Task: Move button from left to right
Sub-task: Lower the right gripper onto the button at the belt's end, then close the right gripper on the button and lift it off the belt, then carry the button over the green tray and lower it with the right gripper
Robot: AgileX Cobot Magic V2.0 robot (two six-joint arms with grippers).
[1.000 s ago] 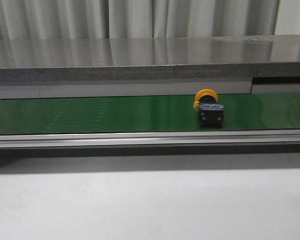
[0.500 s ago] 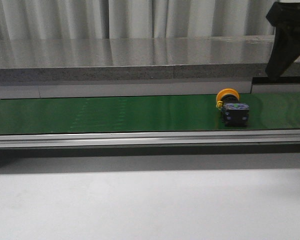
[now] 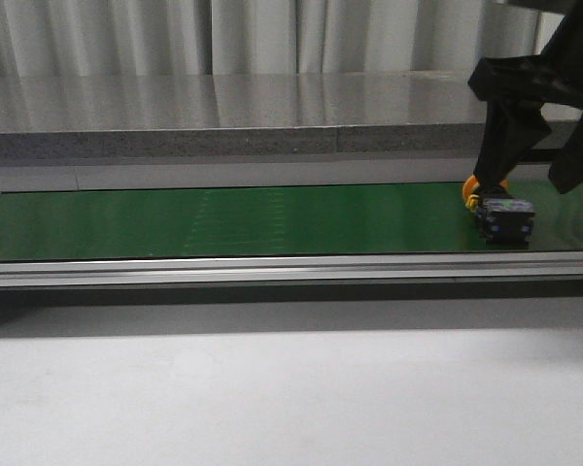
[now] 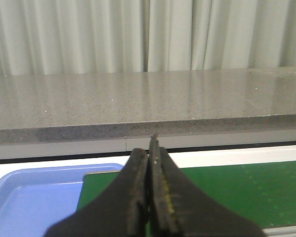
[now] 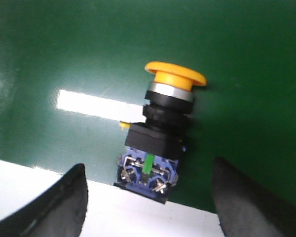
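Note:
The button (image 3: 503, 216) lies on its side on the green belt (image 3: 223, 221) at the far right, with its yellow-orange cap pointing back and its black-and-blue body toward the front. My right gripper (image 3: 522, 184) hangs open just above and around it, one dark finger on each side. In the right wrist view the button (image 5: 163, 133) lies between the spread fingers of the right gripper (image 5: 148, 165), untouched, its blue terminal end at the belt's edge. My left gripper (image 4: 150, 148) is shut and empty, and it does not show in the front view.
A silvery rail (image 3: 272, 270) runs along the belt's front edge, with a white tabletop (image 3: 272, 388) before it. A grey stone ledge (image 3: 272, 116) stands behind the belt. A blue tray (image 4: 34, 197) sits at the belt's left end.
The button has travelled to the right along the belt. My right gripper has come down from the upper right and now hangs open over it.

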